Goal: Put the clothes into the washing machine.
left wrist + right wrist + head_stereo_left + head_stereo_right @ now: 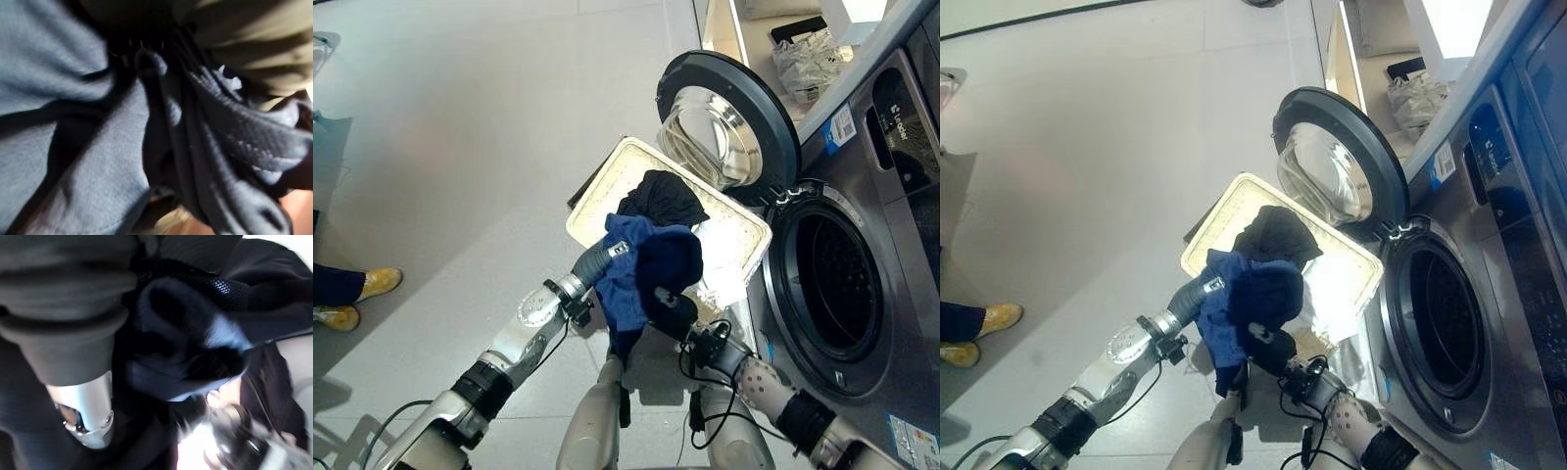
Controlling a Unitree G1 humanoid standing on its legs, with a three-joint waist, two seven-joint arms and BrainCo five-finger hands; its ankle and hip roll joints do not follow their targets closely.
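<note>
The blue garment (631, 269) is soft matt knit cloth, finely ribbed up close, and the black garment (661, 199) is matt cloth too. The basket (607, 179) looks like cream matt plastic. The washing machine (891, 245) has a smooth grey metal front, its door (729, 117) a glossy bowl in a dark plastic ring. The floor (460, 147) is smooth pale tile with a faint sheen.

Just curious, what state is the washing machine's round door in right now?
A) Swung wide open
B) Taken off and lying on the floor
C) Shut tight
A: the round door stands swung out on its hinge, leaving the dark drum of the washing machine exposed beside the white basket.
</note>
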